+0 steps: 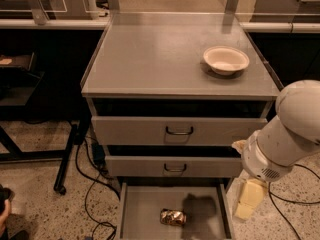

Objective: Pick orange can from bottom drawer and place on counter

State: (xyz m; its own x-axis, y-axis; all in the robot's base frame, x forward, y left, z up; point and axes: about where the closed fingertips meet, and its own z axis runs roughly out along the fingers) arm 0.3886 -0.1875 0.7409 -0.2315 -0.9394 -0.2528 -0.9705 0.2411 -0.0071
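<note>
The orange can (173, 217) lies on its side on the grey floor of the open bottom drawer (142, 219), near the middle. The counter (160, 59) is the wide grey top of the cabinet above. My gripper (249, 199) hangs below the big white arm joint (287, 131) at the right. It is outside the drawer, beside its right wall, to the right of the can and a little higher. It holds nothing that I can see.
A white bowl (226, 59) sits on the counter's front right. Two handled grey drawers (179, 131) stand shut above the bottom one. Black cables (90, 184) and a stand leg lie on the speckled floor to the left.
</note>
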